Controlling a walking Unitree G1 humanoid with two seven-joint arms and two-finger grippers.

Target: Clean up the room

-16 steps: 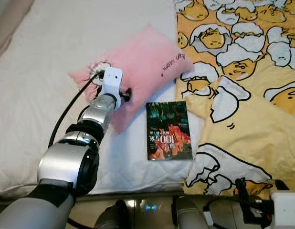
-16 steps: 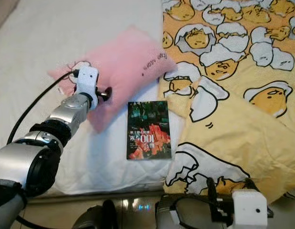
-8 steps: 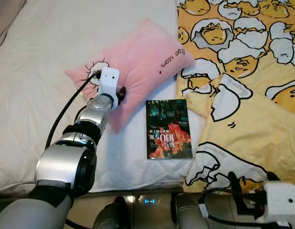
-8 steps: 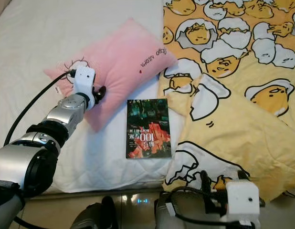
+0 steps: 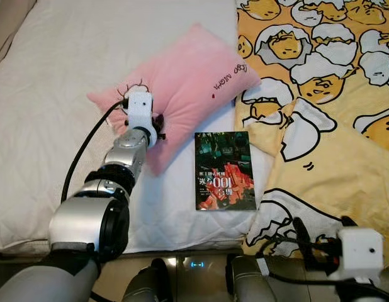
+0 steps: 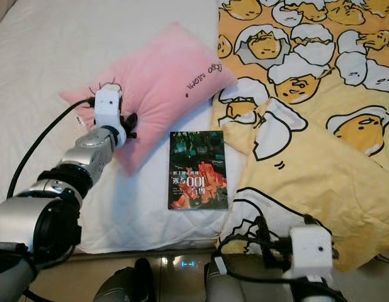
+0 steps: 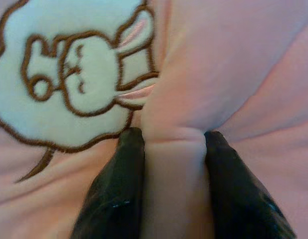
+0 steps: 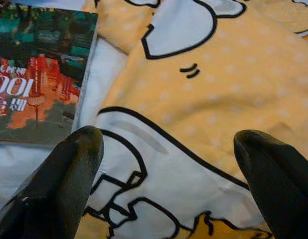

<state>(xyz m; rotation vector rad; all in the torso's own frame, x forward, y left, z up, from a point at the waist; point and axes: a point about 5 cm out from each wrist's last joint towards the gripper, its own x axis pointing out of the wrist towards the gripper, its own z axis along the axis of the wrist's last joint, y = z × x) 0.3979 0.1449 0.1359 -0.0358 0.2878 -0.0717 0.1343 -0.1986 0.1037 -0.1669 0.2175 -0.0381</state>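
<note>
change: left claw (image 7: 166, 144) has closed in on the pillow (image 5: 182, 82) over the last second, wrist rolled upright; right claw (image 8: 169, 149) has come up at the near edge, over the blanket (image 5: 320, 126)
meaning: pillow looks secured, lift or move likely next; tidy-up at an early stage
left claw: clenched on a pinched fold of pillow beside the bunny patch (image 7: 69, 74), fingers (image 7: 119, 199) narrow
right claw: wide open, holding nothing, above blanket near the book (image 5: 224, 170)
pillow: far left on the bed (image 5: 50, 75), just left of book
</note>
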